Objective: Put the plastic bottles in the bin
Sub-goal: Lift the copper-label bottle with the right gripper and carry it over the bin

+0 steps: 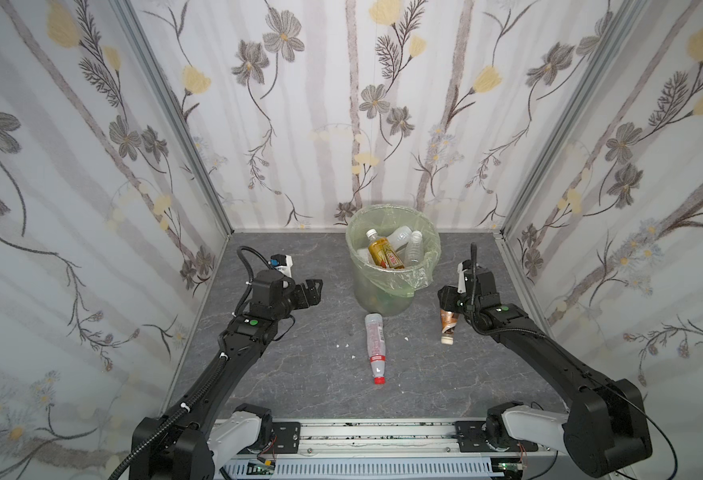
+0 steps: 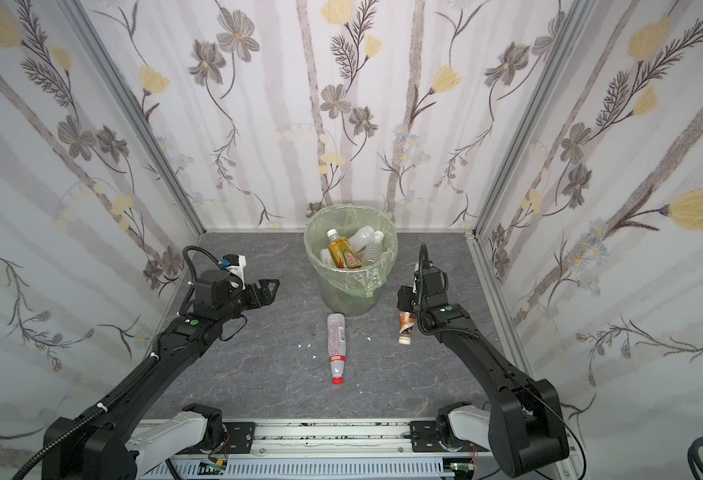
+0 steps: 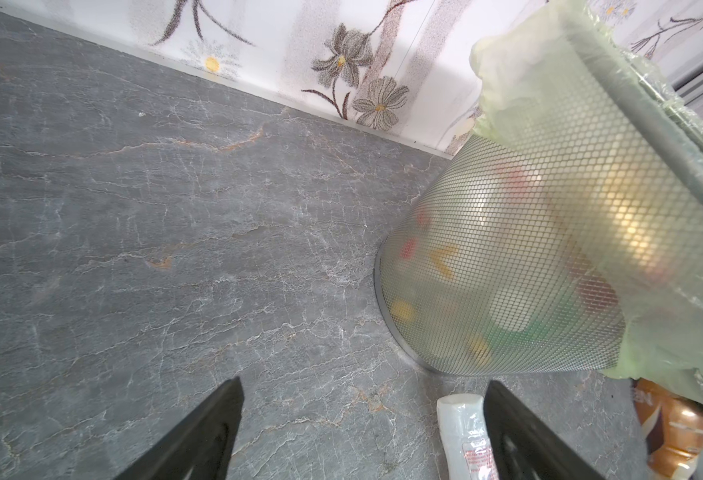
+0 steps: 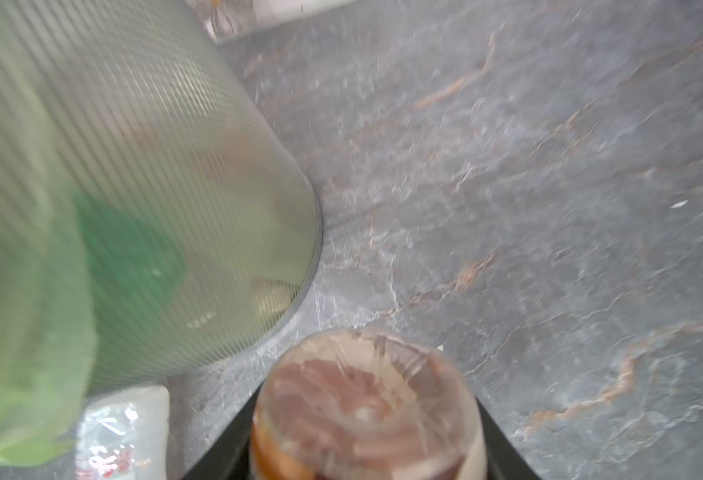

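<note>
The bin [image 1: 383, 297] [image 2: 347, 299], lined with a green bag, stands at the back middle of the table. Several plastic bottles lie in it, an amber tea bottle [image 1: 385, 253] on top. A clear bottle with a red cap [image 1: 374, 345] [image 2: 336, 347] lies in front of the bin. My right gripper [image 1: 447, 301] [image 4: 366, 432] is shut on a brown coffee bottle [image 1: 448, 324] [image 4: 366, 407] just right of the bin [image 4: 154, 187], white cap pointing toward the front. My left gripper [image 1: 312, 291] [image 3: 364, 384] hangs open and empty left of the bin [image 3: 507, 270].
Flowered walls close in the table on the left, back and right. Small white crumbs [image 1: 343, 345] lie left of the clear bottle [image 3: 462, 432]. A metal rail [image 1: 374, 436] with both arm bases runs along the front edge.
</note>
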Robot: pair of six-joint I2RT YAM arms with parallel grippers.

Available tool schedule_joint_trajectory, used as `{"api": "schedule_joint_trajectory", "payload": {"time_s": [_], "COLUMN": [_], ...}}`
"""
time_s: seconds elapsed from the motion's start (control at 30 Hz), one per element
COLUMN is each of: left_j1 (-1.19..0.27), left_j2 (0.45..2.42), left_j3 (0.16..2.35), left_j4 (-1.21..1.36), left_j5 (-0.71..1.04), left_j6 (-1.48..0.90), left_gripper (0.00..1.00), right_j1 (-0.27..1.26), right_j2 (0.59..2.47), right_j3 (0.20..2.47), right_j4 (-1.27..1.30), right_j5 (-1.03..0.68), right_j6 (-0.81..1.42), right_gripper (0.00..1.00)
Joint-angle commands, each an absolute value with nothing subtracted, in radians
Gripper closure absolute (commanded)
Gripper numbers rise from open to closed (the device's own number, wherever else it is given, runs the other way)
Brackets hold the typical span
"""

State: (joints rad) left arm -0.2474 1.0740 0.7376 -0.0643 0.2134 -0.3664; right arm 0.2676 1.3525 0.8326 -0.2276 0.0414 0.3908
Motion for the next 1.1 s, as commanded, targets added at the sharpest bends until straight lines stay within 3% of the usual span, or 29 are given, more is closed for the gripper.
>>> {"api": "schedule_joint_trajectory", "payload": {"time_s": [0.0, 0.2, 0.4, 0.63, 1.07], "left_j1": [-0.244, -0.242, -0.241, -0.239, -0.238], "left_j2": [1.065, 1.054, 1.038, 1.006, 0.991], "left_j3": [0.731, 0.721, 0.714, 0.689, 0.678], "left_j4": [-0.034, -0.034, -0.034, -0.034, -0.034], "left_j5": [0.204, 0.203, 0.207, 0.210, 0.217], "left_j6": [-0.362, -0.362, -0.365, -0.370, -0.375], "left_gripper": [0.08, 0.08, 0.08, 0.08, 0.08], "right_j1": [0.247, 0.221, 0.219, 0.225, 0.293], "right_j2": [1.301, 1.271, 1.322, 1.459, 1.706], "right_j3": [0.903, 1.070, 1.238, 1.441, 1.647], "right_j4": [-0.243, -0.246, -0.176, -0.134, -0.034], "right_j5": [0.062, 0.078, -0.019, -0.194, -0.307], "right_j6": [0.344, 0.277, 0.261, 0.264, 0.336], "right_gripper": [0.46, 0.46, 0.47, 0.48, 0.48]}}
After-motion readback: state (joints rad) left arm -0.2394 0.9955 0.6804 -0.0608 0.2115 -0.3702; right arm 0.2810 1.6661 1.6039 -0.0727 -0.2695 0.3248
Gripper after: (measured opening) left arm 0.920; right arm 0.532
